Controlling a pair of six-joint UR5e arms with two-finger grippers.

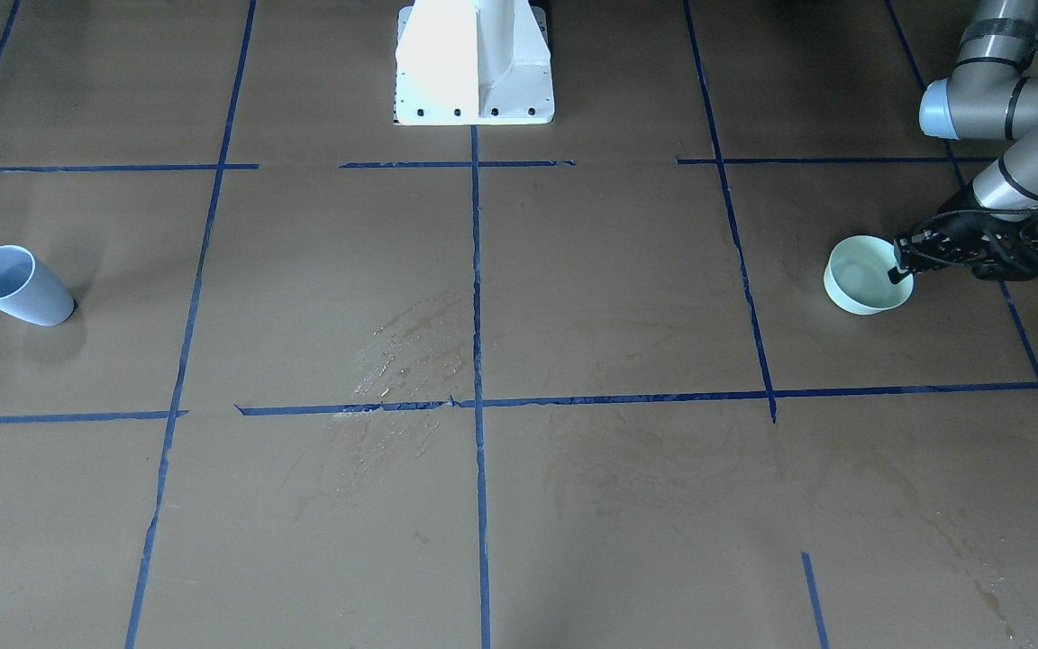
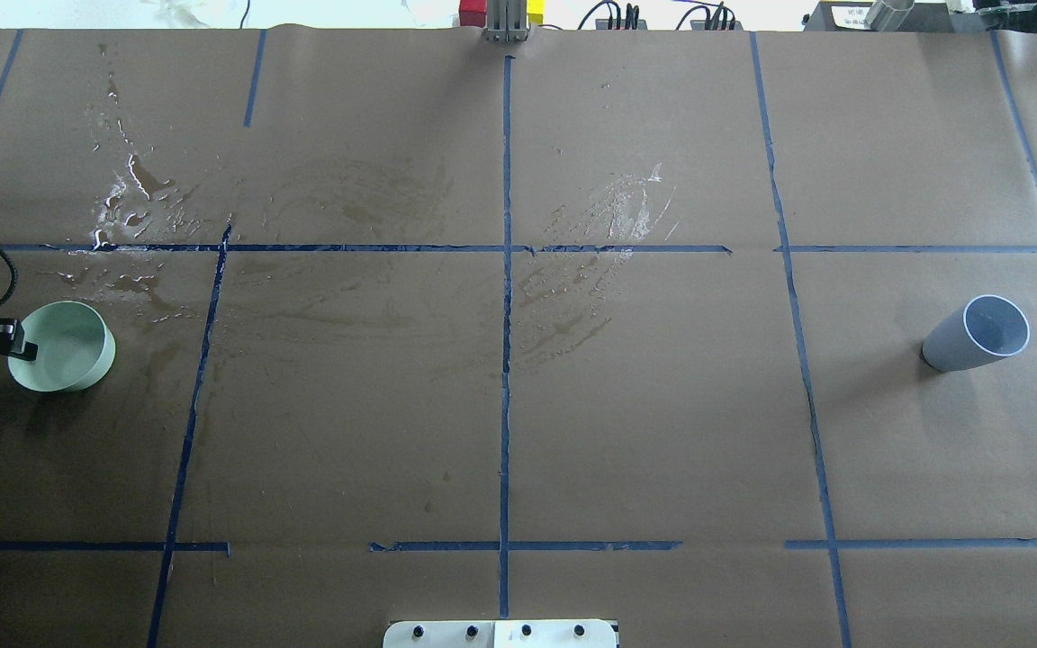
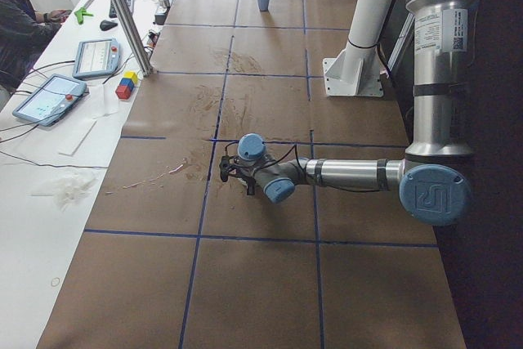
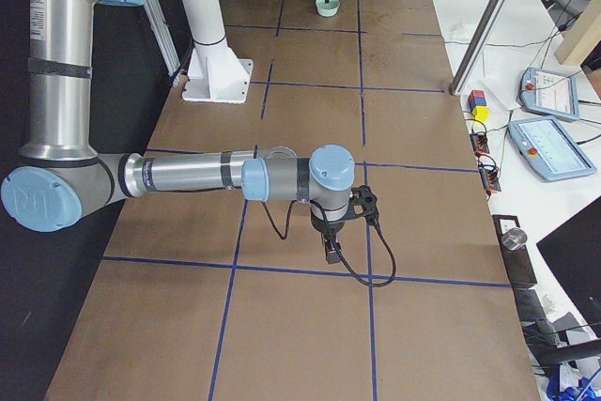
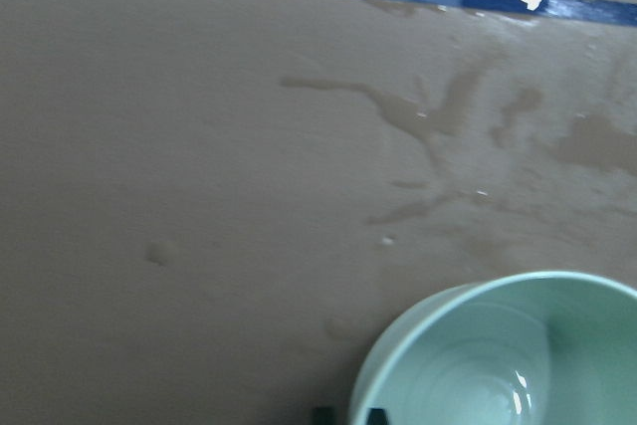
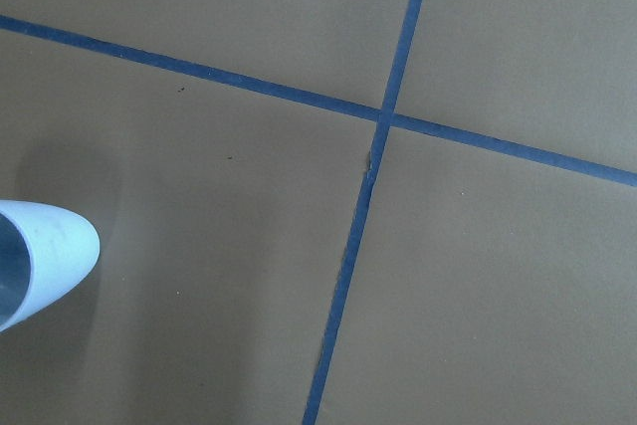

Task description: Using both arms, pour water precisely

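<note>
A pale green bowl [image 1: 861, 287] [image 2: 68, 346] stands on the brown paper at the table's left end. My left gripper [image 1: 897, 270] [image 2: 22, 349] is shut on its rim, one finger inside and one outside. The left wrist view shows the bowl [image 5: 498, 365] with a faint sheen of water [image 5: 518, 393] at its bottom. A grey-blue cup [image 1: 19, 287] [image 2: 973, 335] stands free at the right end, its edge in the right wrist view [image 6: 40, 266]. My right gripper [image 4: 331, 253] hangs high over the paper, and it is wide open.
The white pedestal [image 1: 474, 63] stands at the robot's side of the table. Blue tape lines grid the paper. Wet patches lie at the far left [image 2: 136, 193] and far middle [image 2: 626, 202]. An operator [image 3: 24, 14], tablets and a metal post [image 3: 122, 14] line the far side.
</note>
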